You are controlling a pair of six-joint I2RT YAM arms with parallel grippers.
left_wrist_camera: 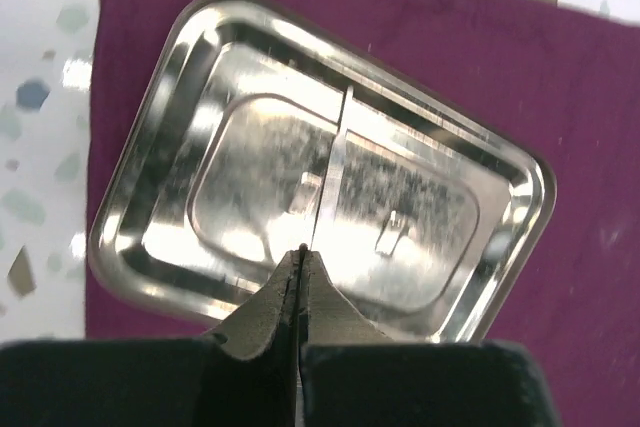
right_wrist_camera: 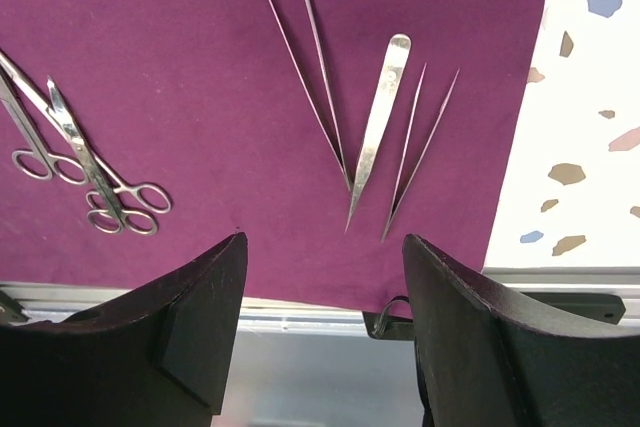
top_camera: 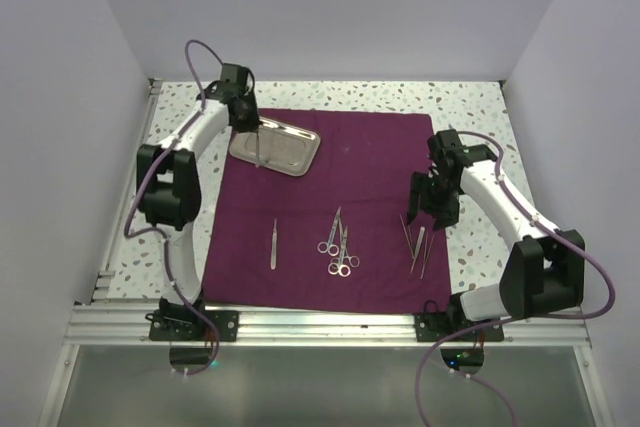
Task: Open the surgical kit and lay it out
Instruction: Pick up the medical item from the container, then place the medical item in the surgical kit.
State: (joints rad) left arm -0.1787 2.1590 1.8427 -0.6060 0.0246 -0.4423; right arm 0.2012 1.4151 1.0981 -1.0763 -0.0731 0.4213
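The dark magenta cloth wrap (top_camera: 370,167) lies spread flat on the table. The steel tray (top_camera: 295,152) sits on its far left corner. My left gripper (top_camera: 252,127) hangs over the tray (left_wrist_camera: 180,67), shut on a thin silver scalpel handle, which hangs clear of the tray floor. Three pairs of scissors (top_camera: 338,247) lie mid-cloth and a single scalpel handle to their left. My right gripper (top_camera: 432,209) hovers open and empty above the cloth's right side. Three tweezers (right_wrist_camera: 380,117) lie just beyond my right gripper (right_wrist_camera: 324,239), with the scissors (right_wrist_camera: 95,172) to the left.
Speckled white tabletop (top_camera: 470,112) borders the cloth at the back and sides. An aluminium rail (top_camera: 320,325) runs along the near edge between the arm bases. White walls enclose the left, back and right.
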